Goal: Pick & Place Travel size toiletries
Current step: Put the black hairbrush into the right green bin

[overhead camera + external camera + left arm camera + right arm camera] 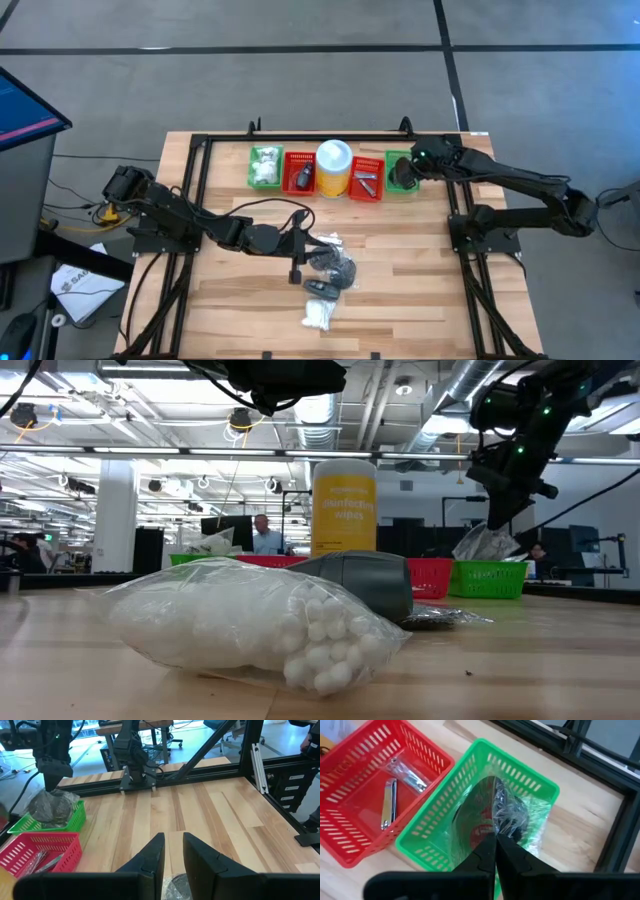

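Note:
My right gripper (495,851) is shut on a dark round disc in a clear wrapper (506,815), over the green basket (440,815) at the table's far right. Other toiletries lie mid-table. These are a clear bag of white fluffy balls (250,625), a dark grey piece (368,582) and wrapped discs (332,262). My left gripper (172,855) hovers above them, slightly open, with nothing between its fingers. A white bundle sits in the far-left green basket (265,167). Silvery clippers (387,802) lie in the red basket (350,820). My right gripper pinches the bunched top of the clear wrapper (499,826) between its two fingertips, coming from above and slanting down. The wrapped disc (485,545) hangs below the fingers in the mouth of the green basket (490,575). Whether it touches the basket, I cannot tell.
A tall yellow canister with a white lid (333,167) stands mid-row between two red baskets (299,173). A black frame (200,767) runs along the table's edges. Bare wood (215,815) lies between the mid-table items and the right arm's base.

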